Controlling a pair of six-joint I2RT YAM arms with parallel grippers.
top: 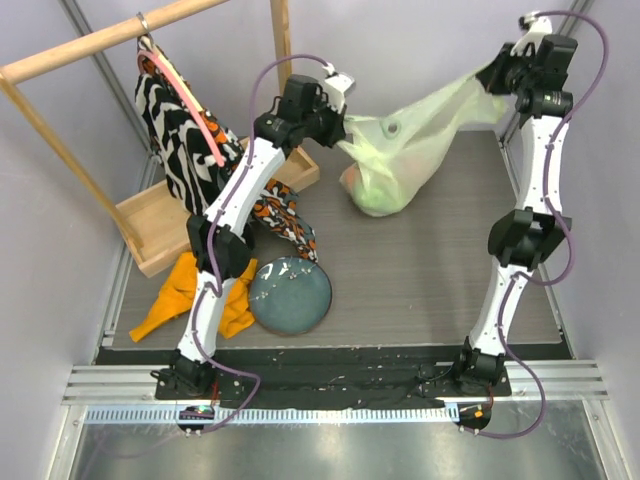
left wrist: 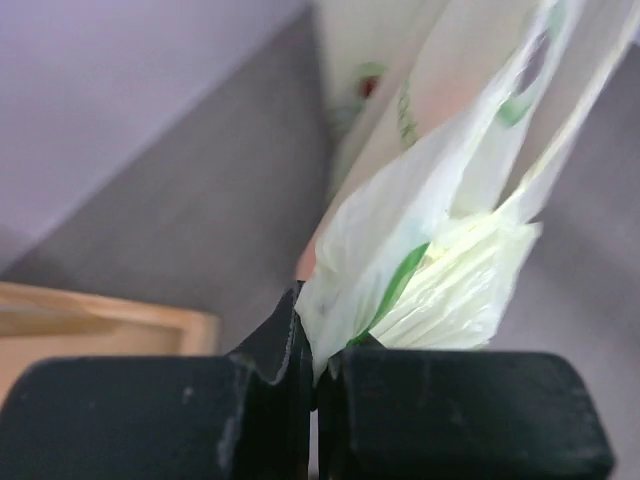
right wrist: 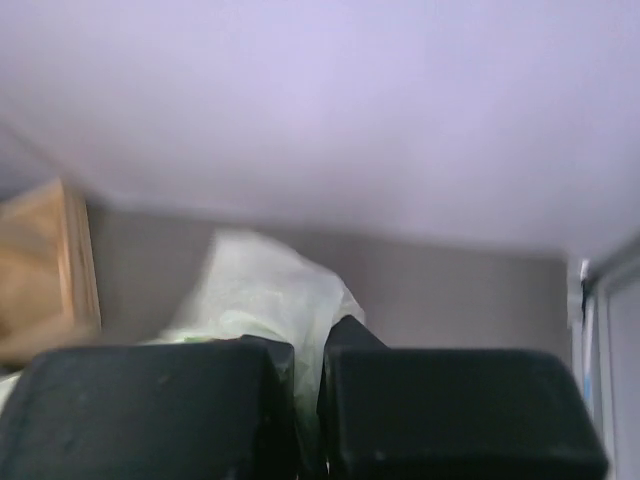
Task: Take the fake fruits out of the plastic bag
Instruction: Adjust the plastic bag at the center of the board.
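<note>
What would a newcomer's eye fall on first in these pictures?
The pale-green plastic bag is stretched across the far side of the table, with the left pincer and the right pincer each shut on one end. Fake fruits bulge in its bottom. Far left, a striped cloth hangs on a wooden rack.

I see the plastic bag (top: 405, 150) slung between my two grippers, thin, pale green and crinkled. One bunched edge is pinched in the jaws of the left gripper (left wrist: 312, 345), and a drawn-out corner in the jaws of the right gripper (right wrist: 310, 365). Its belly sags below them. The fake fruits (top: 375, 190) lie in that belly, orange and green blurs through the film, nearer the left jaws.
</note>
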